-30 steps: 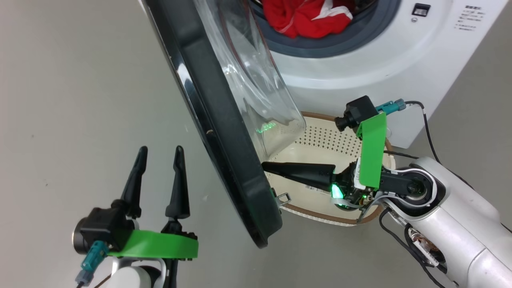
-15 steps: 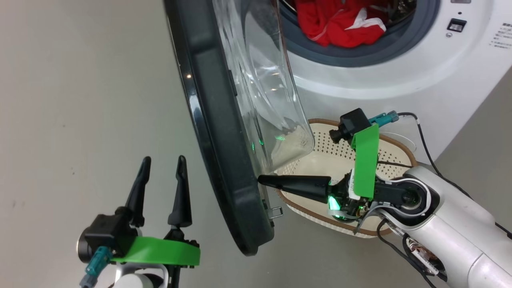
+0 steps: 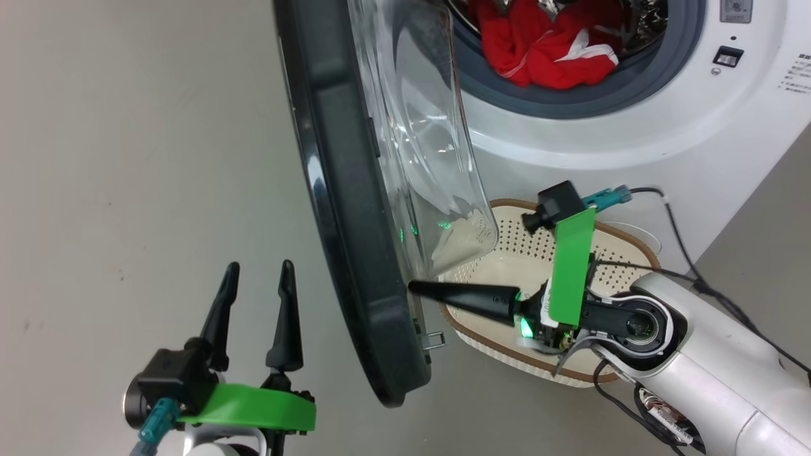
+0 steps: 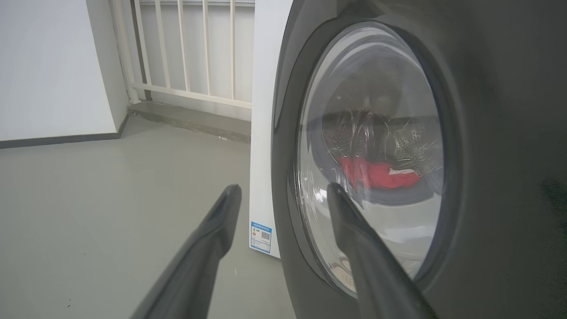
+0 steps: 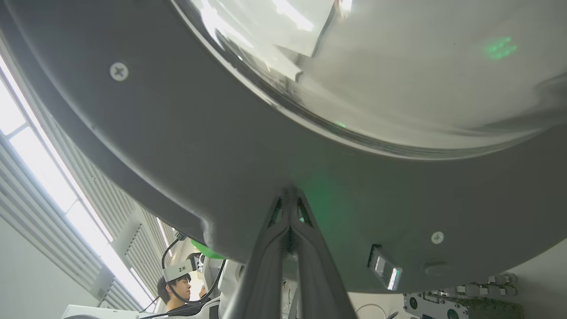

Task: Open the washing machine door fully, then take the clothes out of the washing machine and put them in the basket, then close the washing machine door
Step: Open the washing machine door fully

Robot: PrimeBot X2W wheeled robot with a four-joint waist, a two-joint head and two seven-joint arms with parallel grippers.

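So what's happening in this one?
The right gripper, shut, has its tip against the inner rim of the white front-loading washing machine's round black-rimmed glass door, which is partly open. Bright red fabric clothes lie in the drum; the cream perforated basket sits below the door. The left gripper hangs open.

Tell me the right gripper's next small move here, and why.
Probably draw back and open the shut right gripper, whose tip meets the inner rim of the washing machine door. The door is already partly open, its glass bowl overhanging the basket, and the clothes lie in the drum, so freeing the gripper for them seems to come first.
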